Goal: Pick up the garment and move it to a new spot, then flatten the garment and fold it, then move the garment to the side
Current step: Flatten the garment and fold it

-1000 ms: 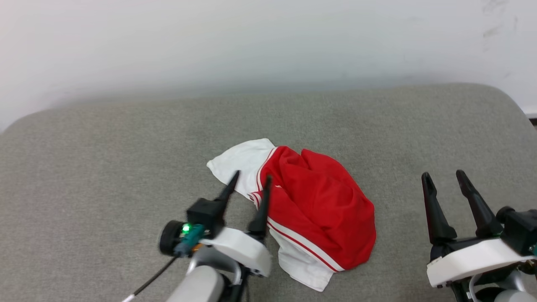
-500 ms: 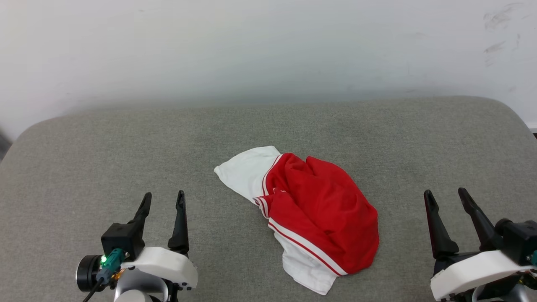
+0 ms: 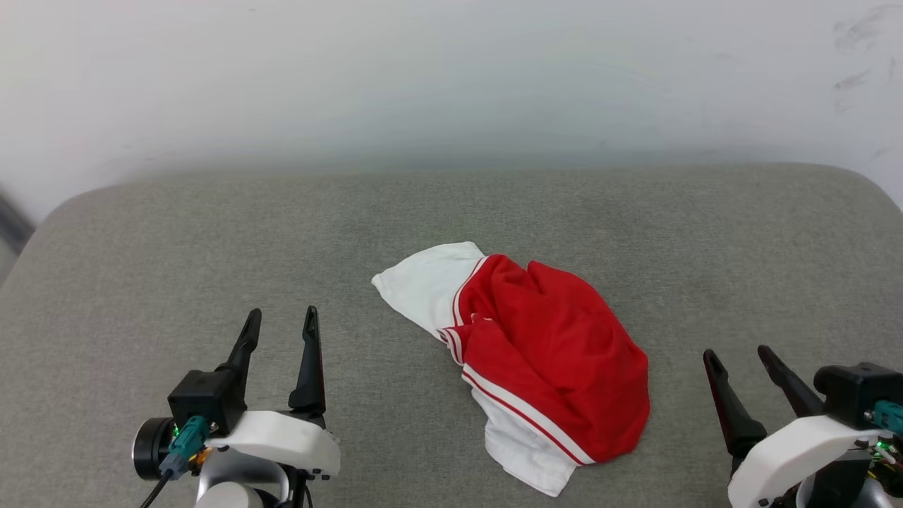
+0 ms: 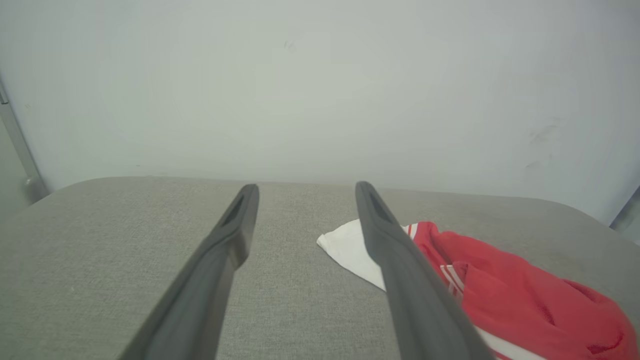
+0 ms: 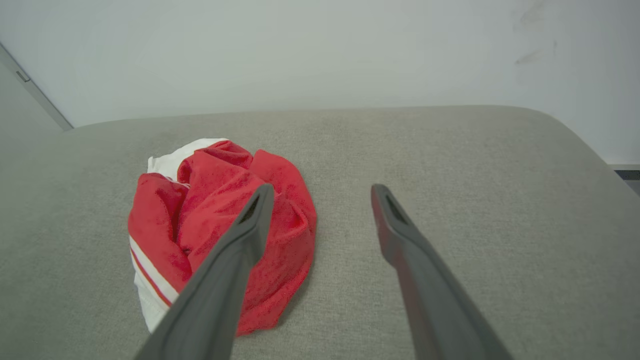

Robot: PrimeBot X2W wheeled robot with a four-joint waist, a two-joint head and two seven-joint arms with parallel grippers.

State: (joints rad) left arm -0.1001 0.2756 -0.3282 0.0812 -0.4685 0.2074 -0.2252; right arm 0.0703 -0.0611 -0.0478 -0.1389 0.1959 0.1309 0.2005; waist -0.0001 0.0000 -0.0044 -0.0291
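The garment was found crumpled near the cushion's middle, neither flattened nor folded. The left gripper and right gripper were held spread and empty over the cushion's near corners. Whether relocation was done could not be told — flattening, folding and setting aside were judged outstanding.

We're on a grey fabric-covered surface with rounded corners, plain white wall right behind it. We see dark scuff marks on the wall, upper right. Lighting soft, even.
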